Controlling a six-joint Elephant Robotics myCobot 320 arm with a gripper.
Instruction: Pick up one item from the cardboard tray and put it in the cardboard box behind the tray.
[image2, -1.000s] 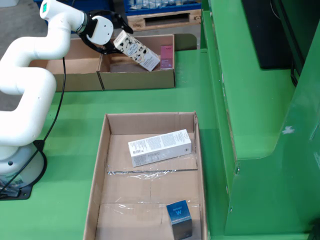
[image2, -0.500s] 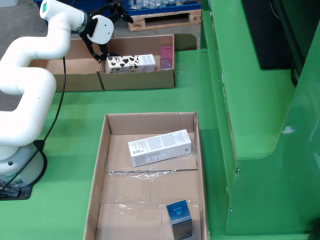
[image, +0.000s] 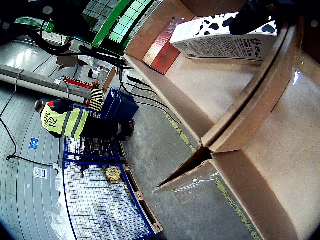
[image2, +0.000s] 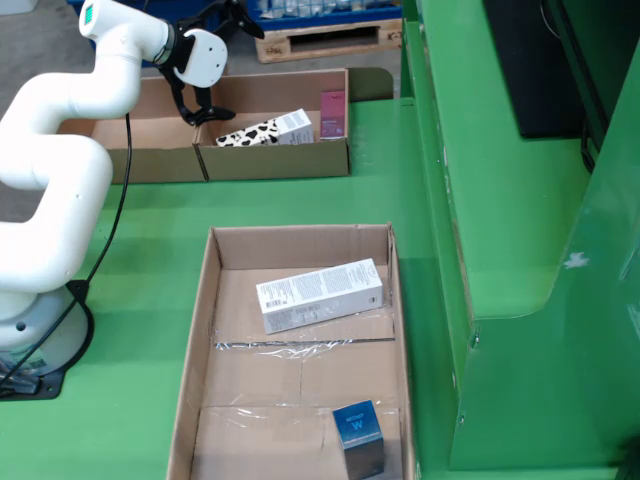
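The gripper (image2: 196, 112) hangs above the box (image2: 335, 160), beside the milk carton (image2: 268, 131). Its jaws look empty and open, probably just released. Two items wait in the tray (image2: 200, 330).

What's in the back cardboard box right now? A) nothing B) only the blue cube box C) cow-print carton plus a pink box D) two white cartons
C: the overhead view shows the cow-print carton lying in the back cardboard box with the pink box standing by its right end; the hand hovers at the left.
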